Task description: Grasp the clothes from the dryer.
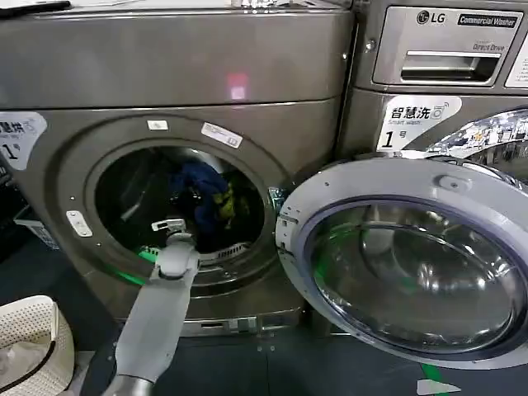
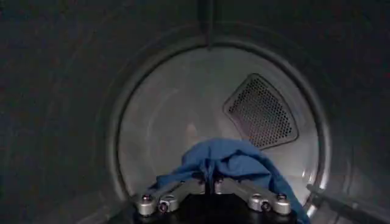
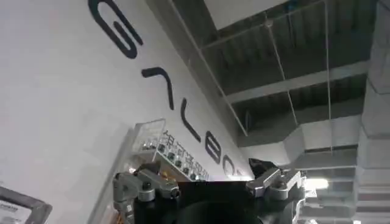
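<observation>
Left arm extends up through the dryer (image 1: 74, 124) porthole; left gripper (image 2: 210, 184) fingers pinched on the dark blue garment (image 2: 234, 161), inside the drum. Yellow-green garment (image 1: 225, 200) beside it. Right gripper (image 3: 210, 182) points ceilingward, fingers spread, empty.

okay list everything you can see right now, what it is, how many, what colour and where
dryer: one, dark bronze-grey, front left, porthole open
door: one, silver-rimmed glass, swung open right
clothes: two, dark blue and yellow-green, inside the drum
LG machine: one, silver, behind the door
basket: one, white, lower left
left gripper: one, grey, inside the drum, closed on the blue garment
right gripper: one, grey, open, aimed at a wall and ceiling
</observation>
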Controlling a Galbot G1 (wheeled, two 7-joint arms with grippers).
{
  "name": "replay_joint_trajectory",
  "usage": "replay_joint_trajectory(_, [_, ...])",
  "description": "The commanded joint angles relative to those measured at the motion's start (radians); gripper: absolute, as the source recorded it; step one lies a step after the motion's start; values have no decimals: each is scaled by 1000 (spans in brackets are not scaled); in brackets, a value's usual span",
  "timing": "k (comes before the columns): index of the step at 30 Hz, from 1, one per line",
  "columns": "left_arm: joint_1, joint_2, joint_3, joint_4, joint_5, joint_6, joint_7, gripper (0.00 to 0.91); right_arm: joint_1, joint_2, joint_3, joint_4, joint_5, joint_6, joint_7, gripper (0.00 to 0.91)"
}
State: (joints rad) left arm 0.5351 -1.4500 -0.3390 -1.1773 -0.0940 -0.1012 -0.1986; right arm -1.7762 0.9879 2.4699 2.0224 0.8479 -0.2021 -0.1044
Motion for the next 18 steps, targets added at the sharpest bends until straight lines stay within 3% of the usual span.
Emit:
replay_joint_trajectory(1, [23, -1, -3, -24, 10, -2, -12, 0, -2, 2, 10, -1, 1, 9, -5, 907])
replay_joint_trajectory(18, [20, -1, 0, -11, 19, -5, 4, 0, -7, -1, 20, -2, -5, -2, -15, 907])
